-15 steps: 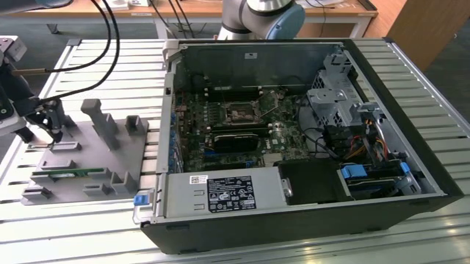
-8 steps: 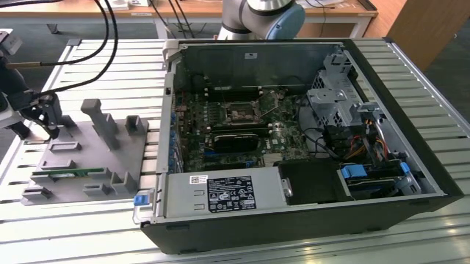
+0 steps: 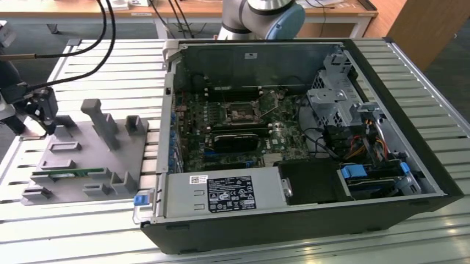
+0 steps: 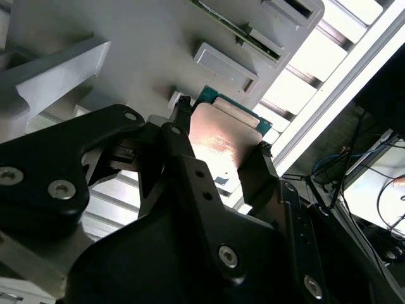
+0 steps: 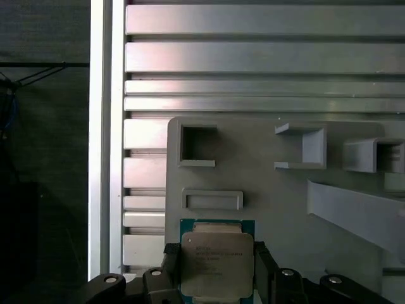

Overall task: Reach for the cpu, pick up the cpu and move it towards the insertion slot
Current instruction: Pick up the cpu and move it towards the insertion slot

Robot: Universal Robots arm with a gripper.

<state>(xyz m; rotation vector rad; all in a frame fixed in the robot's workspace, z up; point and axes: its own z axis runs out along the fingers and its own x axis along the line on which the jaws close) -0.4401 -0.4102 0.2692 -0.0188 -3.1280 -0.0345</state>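
In both wrist views the cpu, a flat square chip with a silver top and a green rim, sits between my black fingers. One finger presses each opposite edge, so my gripper is shut on it. In the exterior view my gripper hangs over the far left end of the grey fixture plate. The insertion slot, a square socket with a shiny frame, lies on the motherboard inside the open computer case, well to the exterior view's right of my gripper.
The fixture plate carries raised grey blocks and pockets and a green memory stick. The open case has tall black walls, a power supply and drive cages. Cables hang above the slatted table.
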